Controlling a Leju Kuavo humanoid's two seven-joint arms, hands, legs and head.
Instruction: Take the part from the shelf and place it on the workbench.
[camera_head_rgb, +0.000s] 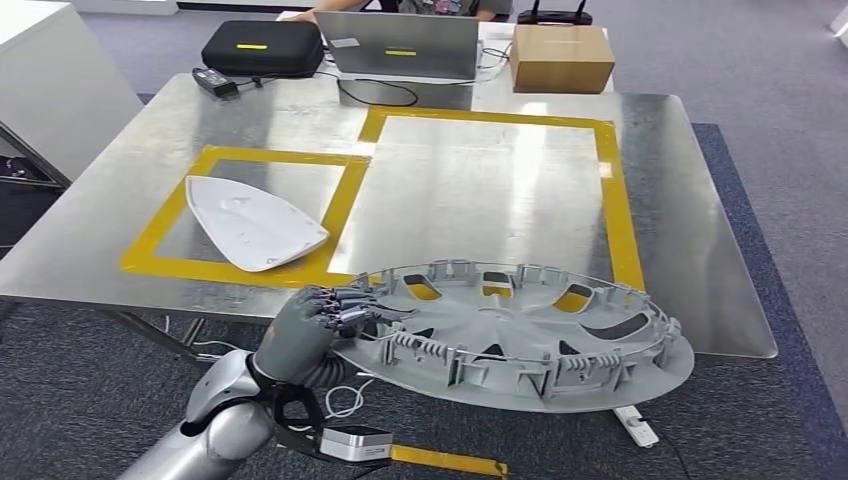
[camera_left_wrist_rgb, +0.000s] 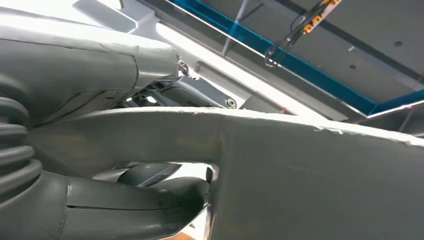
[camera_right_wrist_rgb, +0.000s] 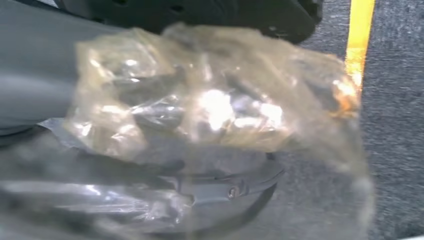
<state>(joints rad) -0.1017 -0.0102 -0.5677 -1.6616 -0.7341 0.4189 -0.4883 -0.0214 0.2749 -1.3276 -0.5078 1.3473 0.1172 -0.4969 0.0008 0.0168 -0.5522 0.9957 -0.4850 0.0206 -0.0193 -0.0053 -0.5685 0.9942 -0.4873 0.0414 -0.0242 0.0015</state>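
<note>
At the near edge of the surface (camera_head_rgb: 120, 210), a big grey wheel cover (camera_head_rgb: 520, 335) lies tilted, ribbed inner side up. Its far rim sits over the metal top and crosses the yellow tape of the large marked rectangle (camera_head_rgb: 606, 190), while its near half hangs out past the edge above the grey carpet (camera_head_rgb: 780, 300). The left robot hand (camera_head_rgb: 305, 335) grips the cover's left rim, dark fingers (camera_head_rgb: 345, 300) curled over the top and the palm below; the left wrist view shows the thumb under the grey rim and fingers above it. The silver forearm rises from low on the left, wrist bent inward toward the cover.

Beyond the cover most of the large taped rectangle is bare metal. To the left, a white pointed panel (camera_head_rgb: 250, 222) lies in the smaller taped frame, well apart from the cover. Along the far edge stand a black case (camera_head_rgb: 262, 47), a laptop (camera_head_rgb: 398, 45) and a cardboard box (camera_head_rgb: 560, 57).

The right robot hand (camera_right_wrist_rgb: 165, 130) hangs over carpet beside a yellow floor stripe (camera_right_wrist_rgb: 361, 35), wrapped in crinkled clear plastic; I cannot tell how its fingers lie.
</note>
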